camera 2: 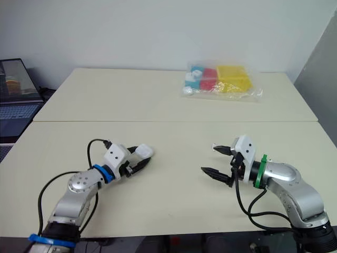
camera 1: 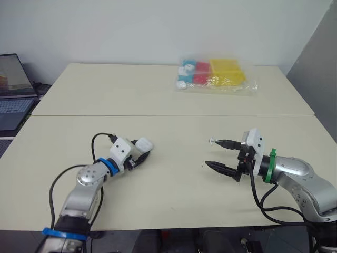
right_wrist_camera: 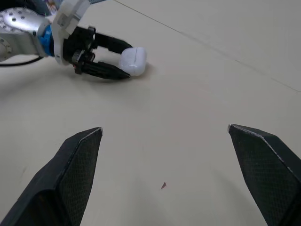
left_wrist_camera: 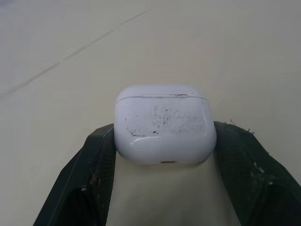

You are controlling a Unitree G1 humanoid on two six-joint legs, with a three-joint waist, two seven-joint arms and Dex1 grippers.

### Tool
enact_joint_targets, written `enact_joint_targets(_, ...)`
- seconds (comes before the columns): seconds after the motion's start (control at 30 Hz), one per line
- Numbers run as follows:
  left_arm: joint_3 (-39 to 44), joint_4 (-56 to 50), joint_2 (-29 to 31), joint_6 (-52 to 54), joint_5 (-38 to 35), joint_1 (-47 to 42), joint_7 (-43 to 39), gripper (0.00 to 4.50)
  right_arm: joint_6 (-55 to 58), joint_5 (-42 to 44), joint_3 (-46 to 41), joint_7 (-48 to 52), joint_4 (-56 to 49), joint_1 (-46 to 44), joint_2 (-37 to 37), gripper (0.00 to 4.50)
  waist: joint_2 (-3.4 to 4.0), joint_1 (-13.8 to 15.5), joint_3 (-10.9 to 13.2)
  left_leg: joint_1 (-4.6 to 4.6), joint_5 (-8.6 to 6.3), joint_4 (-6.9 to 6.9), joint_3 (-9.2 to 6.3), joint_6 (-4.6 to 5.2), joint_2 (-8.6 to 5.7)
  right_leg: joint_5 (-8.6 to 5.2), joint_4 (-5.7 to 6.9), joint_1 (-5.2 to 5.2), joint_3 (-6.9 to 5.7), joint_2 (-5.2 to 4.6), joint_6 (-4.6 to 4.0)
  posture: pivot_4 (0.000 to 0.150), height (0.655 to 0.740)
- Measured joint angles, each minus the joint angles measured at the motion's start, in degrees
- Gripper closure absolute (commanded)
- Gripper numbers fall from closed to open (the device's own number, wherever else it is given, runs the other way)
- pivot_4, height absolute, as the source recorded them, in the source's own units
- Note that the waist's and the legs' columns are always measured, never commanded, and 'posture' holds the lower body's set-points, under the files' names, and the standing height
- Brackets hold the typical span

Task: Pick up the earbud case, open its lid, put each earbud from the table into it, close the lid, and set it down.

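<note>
Left fingers (left_wrist_camera: 89, 169) pinch the closed earbud case (left_wrist_camera: 164, 125) while right fingers (right_wrist_camera: 73, 165) gape.

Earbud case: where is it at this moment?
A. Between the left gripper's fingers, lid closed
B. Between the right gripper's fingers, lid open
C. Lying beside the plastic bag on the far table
A: the earbud case sits clamped between the left gripper's black fingers, lid seam shut; the right gripper is open.
</note>
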Motion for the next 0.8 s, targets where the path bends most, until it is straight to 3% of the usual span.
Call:
enact_joint_targets(0.1, -2.5, 2.5, 1.4, -11.1, 0.3, -11.4, -7.8, 1.75, 7.3, 1.8, -0.3, -1.1, 2.8, -7.3, -1.0, 0.0, -0.03, 0.3, 0.0, -0.2, 0.01, 0.17, 0.08, 0.0, -0.02, 0.08, -0.01, -0.07, -0.05, -0.04, -0.45, 0.15, 0.74)
enact_joint_targets(0.2, -3.9, 5.8, 0.6, -20.6, 0.3, -17.4, -11.3, 1.75, 13.1, 5.3, -0.4, -0.5, 2.9, -10.7, -0.9, 0.0, 0.0, 0.2, 0.0, -0.23, -0.02, 0.08, 0.15, 0.02, -0.07, 0.17, -0.25, -0.01, -0.02, -0.02, 0.01, 0.15, 0.74)
enact_joint_targets(0.33, -7.2, 13.0, -4.8, -32.9, 0.9, -23.1, -14.5, 1.75, 25.3, 13.6, -2.2, -5.4, 5.8, -19.2, 6.4, 0.0, 0.0, -0.1, 0.0, -1.13, -0.01, 0.22, 0.02, 0.01, -0.07, 0.24, -0.08, -0.79, -0.07, 0.08, 0.09, 0.15, 0.74)
enact_joint_targets(0.6, -9.5, 18.3, -5.9, -45.8, -0.1, -25.9, -19.5, 1.75, 37.1, 23.0, -6.8, -12.1, 5.9, -23.9, 10.8, 0.0, 0.01, -0.1, 0.0, -1.49, -0.03, 0.8, -0.14, 0.04, -0.08, 0.25, 0.22, -0.92, -0.19, 0.06, 0.26, 0.15, 0.74)
enact_joint_targets(0.8, -10.5, 22.1, -6.0, -50.6, 0.0, -28.3, -20.5, 1.75, 40.4, 25.0, -7.4, -16.8, 5.9, -25.0, 13.9, 0.0, 0.01, -0.1, 0.0, -1.44, 0.01, 1.0, -0.11, 0.07, -0.1, 0.37, 0.3, -0.84, -0.14, 0.08, 0.41, 0.15, 0.74)
